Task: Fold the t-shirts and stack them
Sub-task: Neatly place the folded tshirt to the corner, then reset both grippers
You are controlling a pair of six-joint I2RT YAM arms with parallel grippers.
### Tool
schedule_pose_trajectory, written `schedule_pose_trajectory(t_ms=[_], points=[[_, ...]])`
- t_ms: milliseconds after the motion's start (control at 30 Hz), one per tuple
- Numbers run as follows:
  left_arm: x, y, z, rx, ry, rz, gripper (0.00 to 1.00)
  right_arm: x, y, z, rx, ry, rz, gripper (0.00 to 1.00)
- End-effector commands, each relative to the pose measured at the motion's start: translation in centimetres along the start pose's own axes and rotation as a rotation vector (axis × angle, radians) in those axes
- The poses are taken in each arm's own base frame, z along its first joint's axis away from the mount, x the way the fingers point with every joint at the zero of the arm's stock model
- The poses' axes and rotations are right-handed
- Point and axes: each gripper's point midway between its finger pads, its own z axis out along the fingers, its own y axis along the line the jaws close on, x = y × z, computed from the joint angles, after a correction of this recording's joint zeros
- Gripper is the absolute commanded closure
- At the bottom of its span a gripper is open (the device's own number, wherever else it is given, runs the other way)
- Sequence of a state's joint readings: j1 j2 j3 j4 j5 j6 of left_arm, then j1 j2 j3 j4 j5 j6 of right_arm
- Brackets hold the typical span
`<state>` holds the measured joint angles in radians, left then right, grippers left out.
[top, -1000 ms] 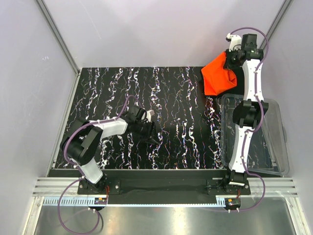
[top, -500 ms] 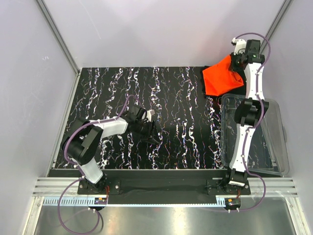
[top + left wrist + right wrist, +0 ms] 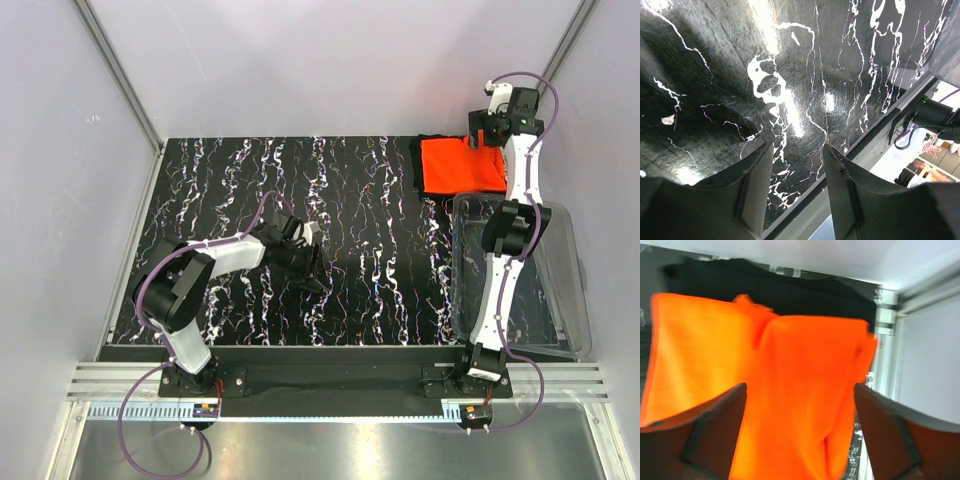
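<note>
Orange-red t-shirt (image 3: 460,165) hides most of black t-shirt (image 3: 790,290); left claw (image 3: 797,147) and right claw (image 3: 800,387) both apart.

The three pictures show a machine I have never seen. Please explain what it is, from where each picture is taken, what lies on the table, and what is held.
These are two robot arms bolted to the near edge of a table. The top view looks down from above and behind them. The other two come from a camera on each wrist, so each shows its own fingers. An orange shirt lies flat in the far right corner, a black shirt showing from under it. A clear bin stands by the right arm. The right gripper is open above the orange shirt. The left gripper is open over bare table. Nothing is held.
</note>
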<state>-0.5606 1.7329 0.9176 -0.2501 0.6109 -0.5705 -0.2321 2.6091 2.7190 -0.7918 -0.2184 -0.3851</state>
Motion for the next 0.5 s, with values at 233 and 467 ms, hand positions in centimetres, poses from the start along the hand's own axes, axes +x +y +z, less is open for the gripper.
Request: schedule_pose_trajectory(t_ms=[233,467], points=[[0.3,-2.5,-3.4,0.043,-0.08,0.063,0.51,-9.1,-2.3,-7.4,0.185,-0.224,0.118,0.0],[1.9,-3.7,-6.4,0.038,-0.207,0.083,0.49,-10.5,10.1,-12.9,0.055,-0.156,0.097,0.0]])
